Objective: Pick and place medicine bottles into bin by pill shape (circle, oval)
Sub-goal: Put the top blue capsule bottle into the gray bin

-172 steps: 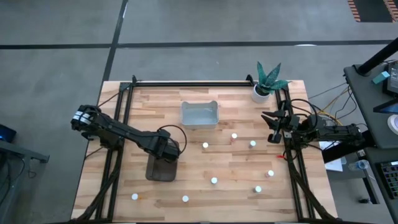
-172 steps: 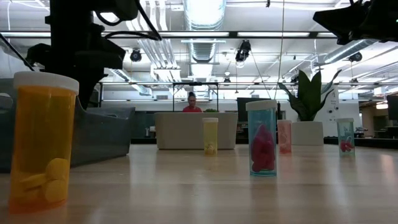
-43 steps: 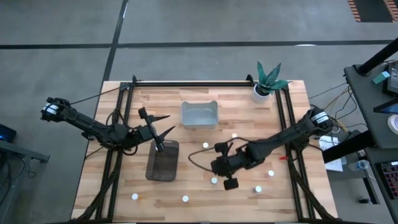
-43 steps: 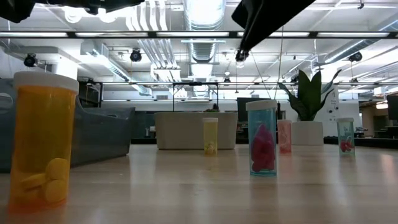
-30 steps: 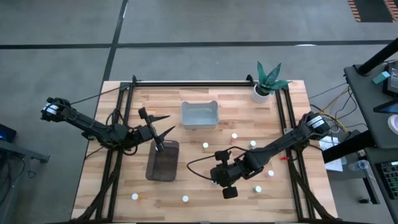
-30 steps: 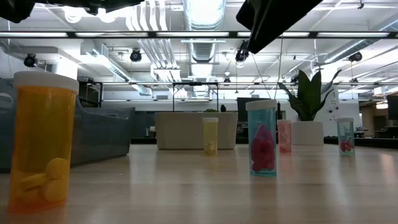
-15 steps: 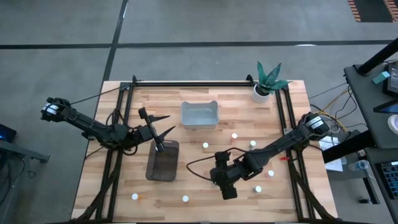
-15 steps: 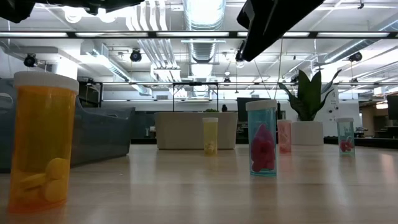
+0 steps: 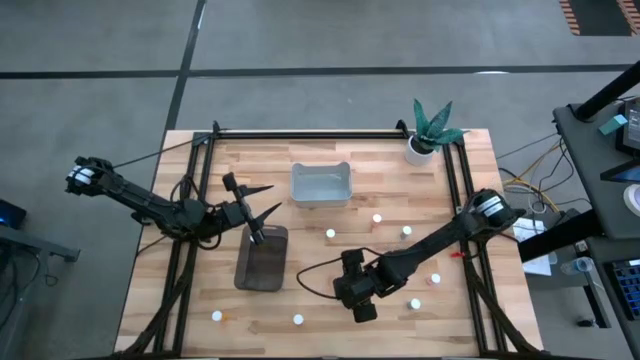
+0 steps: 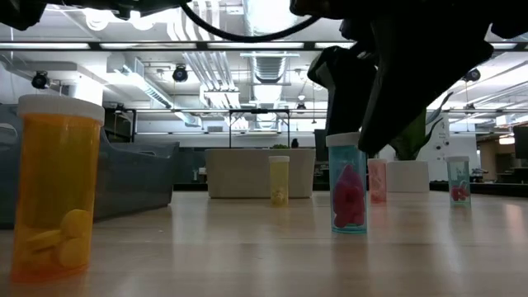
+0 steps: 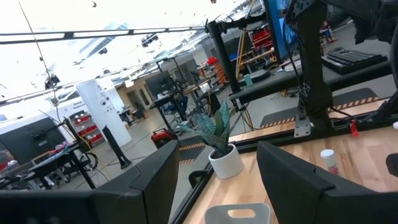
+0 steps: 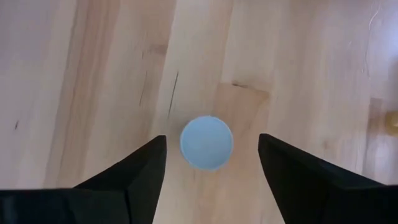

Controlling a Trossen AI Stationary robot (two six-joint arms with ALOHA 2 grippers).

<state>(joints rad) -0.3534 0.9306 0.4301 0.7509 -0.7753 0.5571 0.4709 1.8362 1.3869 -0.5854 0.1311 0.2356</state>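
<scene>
Right gripper [image 9: 348,291] spread wide above a bottle, grasping nothing.

From above, we see the right gripper in front of the clear bin [image 9: 321,185], its bottle hidden beneath it; the left gripper [image 9: 256,203], splayed and empty, hangs left of that bin over the dark bin [image 9: 261,259]. At table level, the right arm looms over the pink-filled bottle [image 10: 347,183]. In the right wrist view, the white cap [image 12: 206,142] sits between the fingers [image 12: 135,175], untouched.

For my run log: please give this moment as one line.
right pincer: open, above white-capped bottle, no contact | left pincer: open, waiting beside dark bin | bottle: upright on table
</scene>
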